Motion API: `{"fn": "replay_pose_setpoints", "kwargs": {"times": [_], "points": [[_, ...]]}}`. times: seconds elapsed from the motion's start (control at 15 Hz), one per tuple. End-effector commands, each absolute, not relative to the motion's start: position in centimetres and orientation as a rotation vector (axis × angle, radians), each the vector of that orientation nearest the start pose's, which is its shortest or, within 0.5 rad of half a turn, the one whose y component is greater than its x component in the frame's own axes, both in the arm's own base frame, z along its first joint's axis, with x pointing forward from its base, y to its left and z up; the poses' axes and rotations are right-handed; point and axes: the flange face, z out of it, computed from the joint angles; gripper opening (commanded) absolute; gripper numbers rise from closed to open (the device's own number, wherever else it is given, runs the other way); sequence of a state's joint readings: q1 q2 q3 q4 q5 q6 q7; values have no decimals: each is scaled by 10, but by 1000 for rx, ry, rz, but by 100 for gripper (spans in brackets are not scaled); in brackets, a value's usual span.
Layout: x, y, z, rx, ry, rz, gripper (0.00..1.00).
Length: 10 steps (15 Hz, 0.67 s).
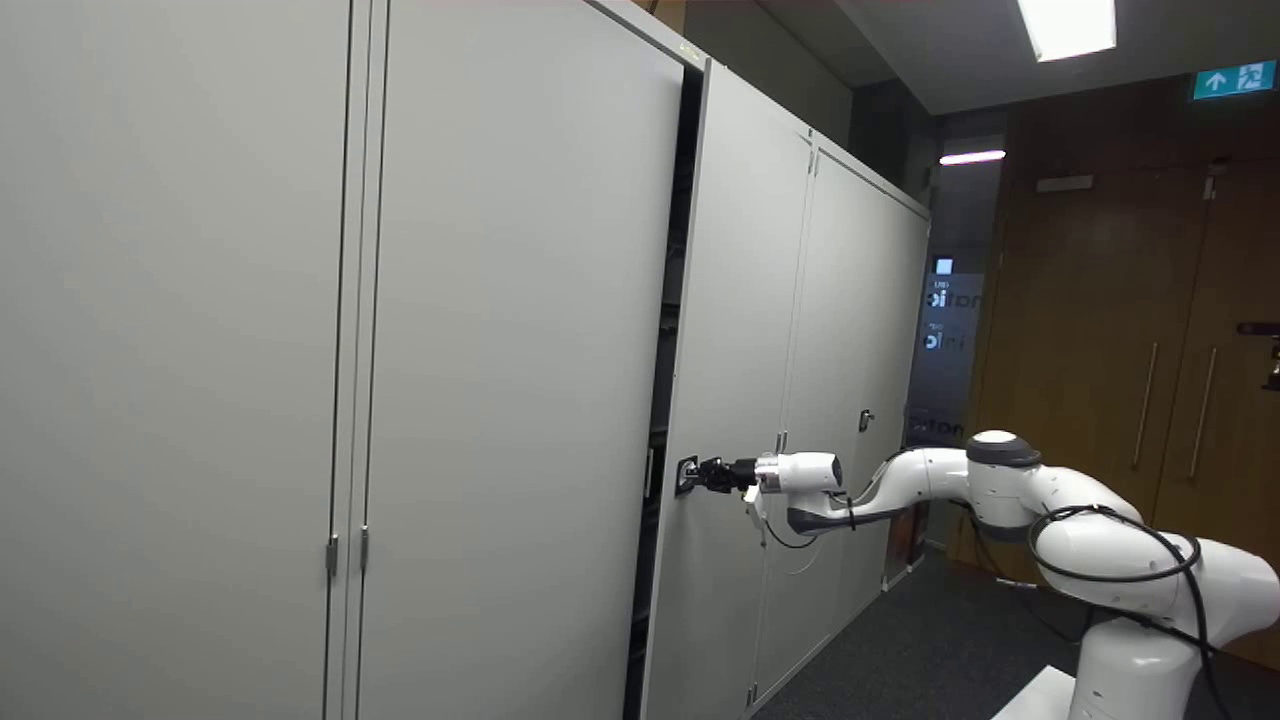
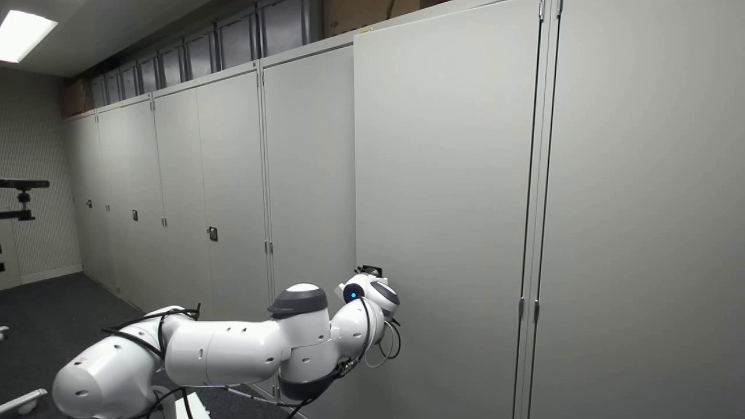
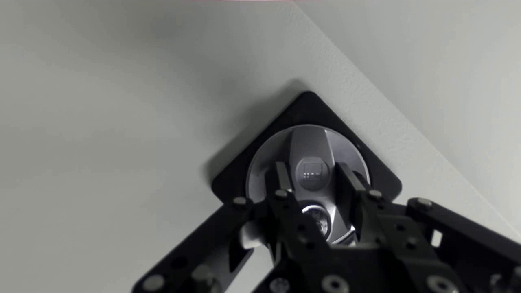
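From here, the 2 fingers grip the grey handle on the ajar cabinet door. Expect stiff, smooth, possibly slippery metal; hold across its flanks.

Both exterior views slant along cabinets; the wrist view closely faces a handle.

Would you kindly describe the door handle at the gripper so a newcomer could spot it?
Along the row of grey cabinets, find the door standing ajar. Near its free edge, a black square plate carries the round silver handle. Unlike the other handles in view, it has the gripper around it.
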<state>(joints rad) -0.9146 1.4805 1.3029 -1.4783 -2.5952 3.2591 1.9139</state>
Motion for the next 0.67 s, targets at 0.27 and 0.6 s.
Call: {"fn": "replay_pose_setpoints", "kwargs": {"times": [0.27,0.6], "points": [[667,54,278,-1892,153,-1160,8],[671,62,280,-1878,165,-1139,8]]}}
